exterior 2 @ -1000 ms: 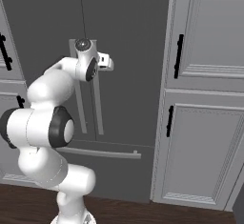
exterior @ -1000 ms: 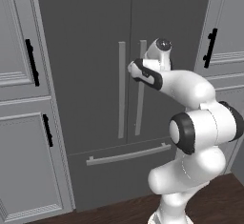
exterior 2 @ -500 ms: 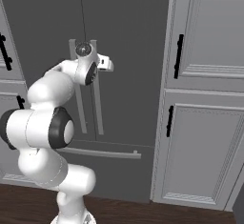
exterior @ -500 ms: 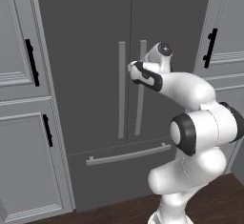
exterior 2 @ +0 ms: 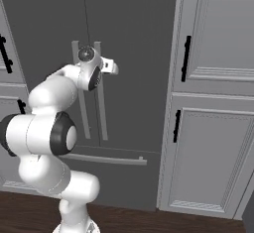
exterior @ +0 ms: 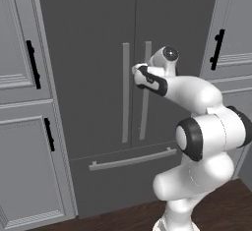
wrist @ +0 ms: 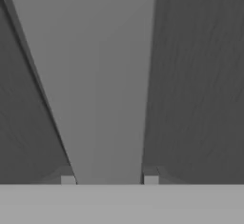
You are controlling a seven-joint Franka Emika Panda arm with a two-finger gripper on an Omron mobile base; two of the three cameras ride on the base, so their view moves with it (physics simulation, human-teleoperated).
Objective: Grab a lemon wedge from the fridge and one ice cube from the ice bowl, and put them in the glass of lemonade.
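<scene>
Our fingers (wrist: 150,179) have just closed in around the fridge (exterior: 98,38) door's right-hand bar handle (wrist: 102,89), flanking it closely; next we pull.

Matt dark fridge (exterior: 93,38); smooth pale bar handle (wrist: 100,75).

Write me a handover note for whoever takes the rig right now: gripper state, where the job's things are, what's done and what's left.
Gripper: at the fridge, fingertips on either side of the right door's handle; a firm grip can't be confirmed.
Fridge: both doors and the bottom drawer shut.
Done: arm brought to the handle.
Left: pull the door open, take the lemon wedge, fetch an ice cube from the ice bowl, put both in the glass of lemonade.
</scene>
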